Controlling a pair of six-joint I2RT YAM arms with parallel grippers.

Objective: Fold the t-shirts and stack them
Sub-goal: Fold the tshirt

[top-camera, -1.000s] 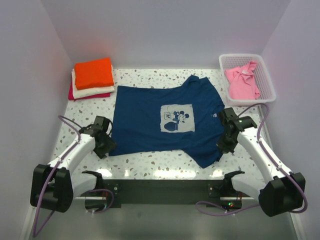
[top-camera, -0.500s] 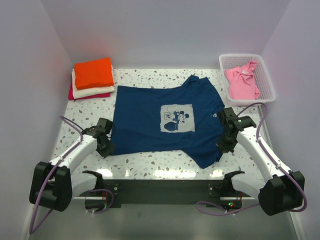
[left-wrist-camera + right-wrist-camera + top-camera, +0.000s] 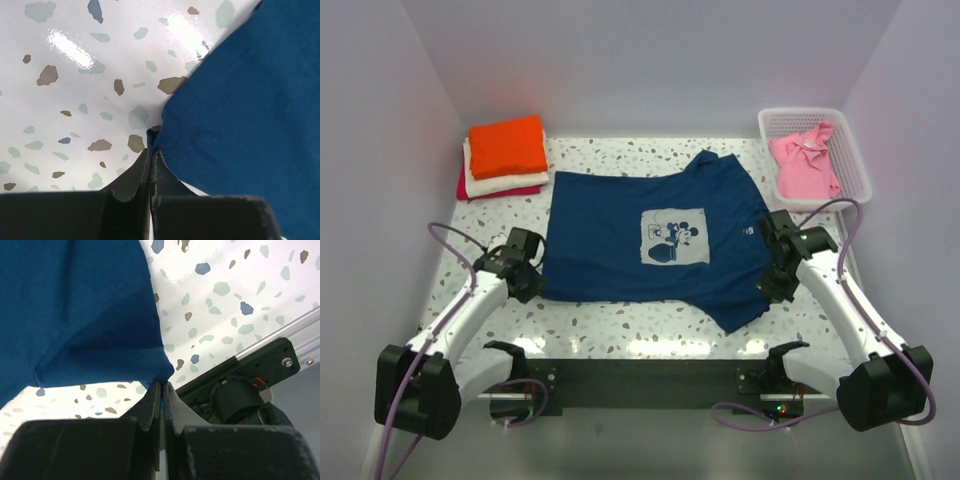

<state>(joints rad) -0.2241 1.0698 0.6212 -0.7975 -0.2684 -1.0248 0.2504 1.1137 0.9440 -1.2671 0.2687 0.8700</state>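
The navy blue t-shirt (image 3: 620, 215), spread on the counter (image 3: 620, 322), is clamped at opposite edges by the closed left tool (image 3: 151, 155) and right tool (image 3: 163, 390)

On the table (image 3: 620, 320) lies the spread tee (image 3: 610, 230), folded stack (image 3: 505, 155) behind-left, basket (image 3: 800, 112) behind-right.

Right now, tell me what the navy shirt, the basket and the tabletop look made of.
Navy t-shirt: soft matte cloth, creased, with a stitched hem. Basket: white lattice, probably moulded plastic. Table: glossy speckled terrazzo look, mirroring lights; stone or laminate, cannot tell.
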